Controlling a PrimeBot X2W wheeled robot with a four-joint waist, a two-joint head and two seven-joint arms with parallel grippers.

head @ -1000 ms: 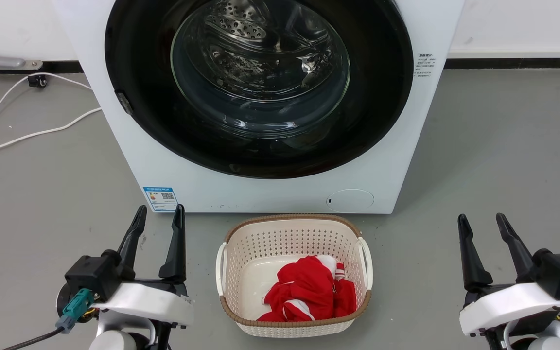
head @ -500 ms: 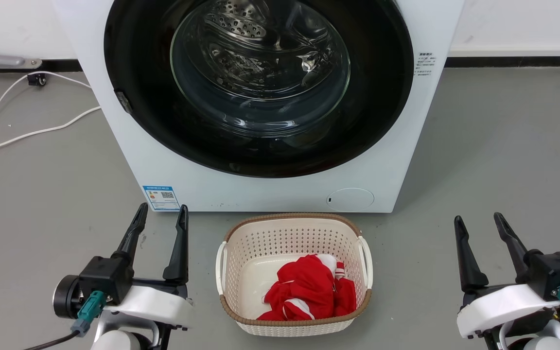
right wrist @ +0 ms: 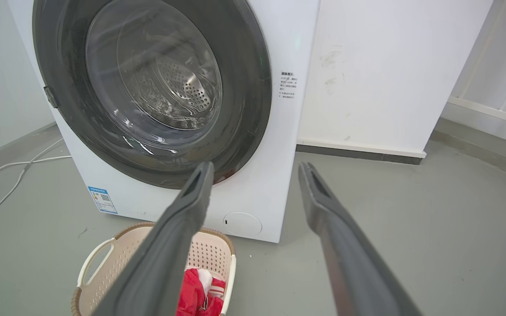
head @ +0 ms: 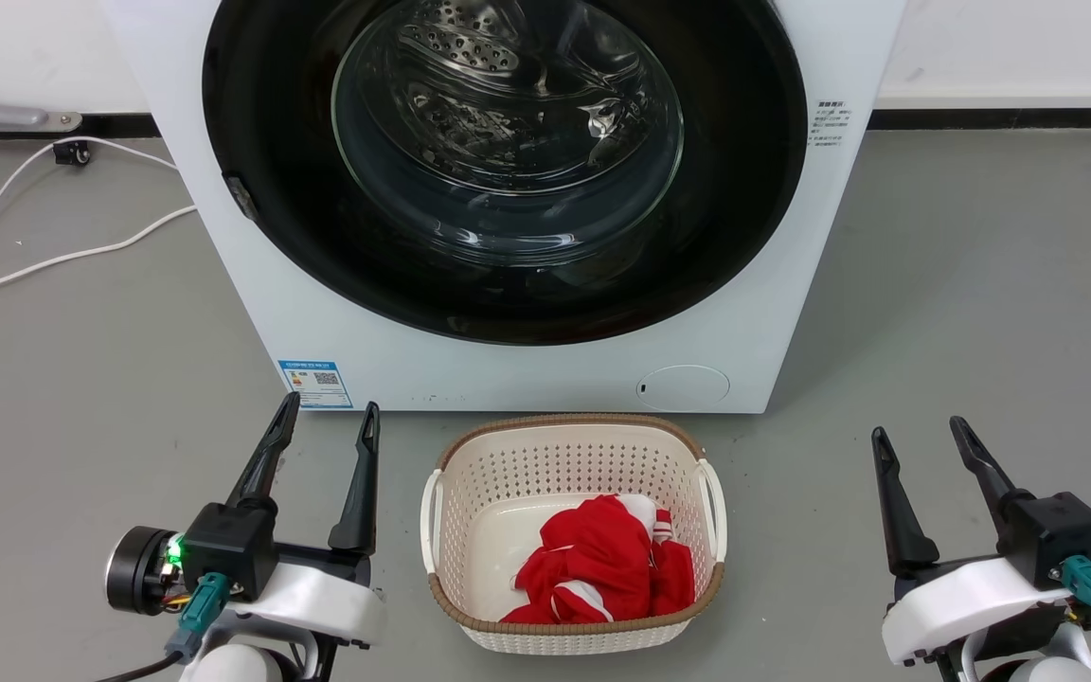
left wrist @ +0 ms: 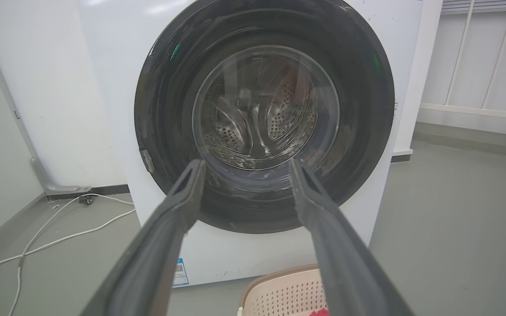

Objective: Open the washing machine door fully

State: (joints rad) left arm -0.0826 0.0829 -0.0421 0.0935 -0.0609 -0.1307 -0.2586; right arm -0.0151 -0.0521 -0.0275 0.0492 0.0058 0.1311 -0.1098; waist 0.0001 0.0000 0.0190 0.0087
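One door: we find the door (head: 506, 161) shut flat against the front of the white machine (head: 527, 379), well beyond both grippers and touched by neither.
Door make: a broad glossy black ring (head: 271, 218) surrounds a clear, bulging glass bowl (head: 508, 218); through it we make out the perforated steel drum (head: 470, 57).
Door facing: its face points straight out toward us. Being round, it offers us no long axis. A small grey tab (head: 239, 197) sits on its left rim.
Machine front: a smooth white panel with a small round flap (head: 683, 386) low on the right and a blue-edged sticker (head: 315, 384) low on the left.
Basket: the cream plastic basket (head: 569, 426) has perforated walls and a brown rim, and stands on the grey floor (head: 962, 284) just before the machine. Crumpled red and white cloth (head: 602, 559) lies inside.
Left gripper: the left gripper (head: 331, 407) has long, dark, tapered fingers (head: 266, 464) spread apart and empty, just left of the basket, with the tips toward the machine.
Right gripper: the right gripper (head: 918, 426) is likewise spread and empty, well right of the basket.
Cable: a white cable (head: 62, 260) snakes over the floor left of the machine.
Left wrist view: we get most of the door's (left wrist: 264, 116) circle here, where the head view crops more of its top. The left gripper's (left wrist: 246, 162) tips lie over its lower glass edge.
Right wrist view: we see the door (right wrist: 152, 87) obliquely from the right, past the right gripper (right wrist: 256, 166), with a scuffed white wall (right wrist: 389, 66) beside the machine.
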